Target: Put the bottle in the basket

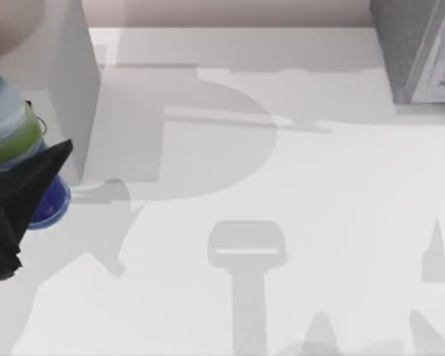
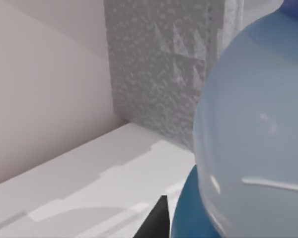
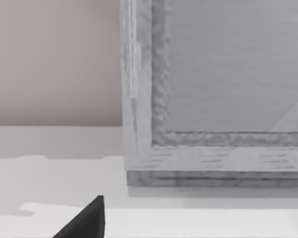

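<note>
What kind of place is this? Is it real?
It looks like a computer-made test table, not a real room: a plain white table, a grey basket at its far right corner, and a bottle held by the left gripper.

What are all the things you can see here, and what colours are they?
bottle: one, bright blue cap, pale clear shoulder, green-yellow band, dark blue bottom; at the top view's left edge, lifted and tilted, held by the left gripper; fills the near side of the left wrist view.
basket: one, speckled grey; far right corner of the table in the top view, seen close up in the right wrist view.
pale block: one, light grey; far left of the table, beside the bottle.
table: one, white, crossed by grey shadows.
left gripper: one, black; at the top view's left edge, closed around the bottle's lower part.
right gripper finger: one black tip, in the right wrist view, facing the basket.
</note>
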`<state>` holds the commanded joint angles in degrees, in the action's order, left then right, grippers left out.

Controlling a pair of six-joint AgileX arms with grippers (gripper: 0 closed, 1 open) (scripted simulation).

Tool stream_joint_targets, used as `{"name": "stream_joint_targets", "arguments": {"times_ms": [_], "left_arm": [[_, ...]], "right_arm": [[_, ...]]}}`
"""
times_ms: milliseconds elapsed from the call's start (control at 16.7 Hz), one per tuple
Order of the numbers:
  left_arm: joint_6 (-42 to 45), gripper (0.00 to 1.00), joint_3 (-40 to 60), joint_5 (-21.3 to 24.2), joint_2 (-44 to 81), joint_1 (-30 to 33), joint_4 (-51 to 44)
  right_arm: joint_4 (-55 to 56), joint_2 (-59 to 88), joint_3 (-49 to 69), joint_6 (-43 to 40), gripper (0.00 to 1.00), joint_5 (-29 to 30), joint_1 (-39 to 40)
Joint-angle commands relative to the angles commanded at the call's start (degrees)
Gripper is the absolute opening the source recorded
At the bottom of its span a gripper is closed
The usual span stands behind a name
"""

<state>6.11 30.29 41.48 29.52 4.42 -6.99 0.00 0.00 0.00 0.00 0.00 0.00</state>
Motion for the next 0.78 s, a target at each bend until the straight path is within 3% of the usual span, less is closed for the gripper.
{"name": "stream_joint_targets", "arguments": {"times_ms": [300, 780], "left_arm": [[0.27, 0.0, -5.36, 4.74, -15.04, -4.62, -12.03], [0.37, 0.0, -6.19, 5.27, -16.89, -5.3, -13.45]], "right_arm": [[0.0, 0.0, 0.0, 0.0, 1.0, 0.0, 0.0], [0.0, 0.0, 0.0, 0.0, 1.0, 0.0, 0.0]]}}
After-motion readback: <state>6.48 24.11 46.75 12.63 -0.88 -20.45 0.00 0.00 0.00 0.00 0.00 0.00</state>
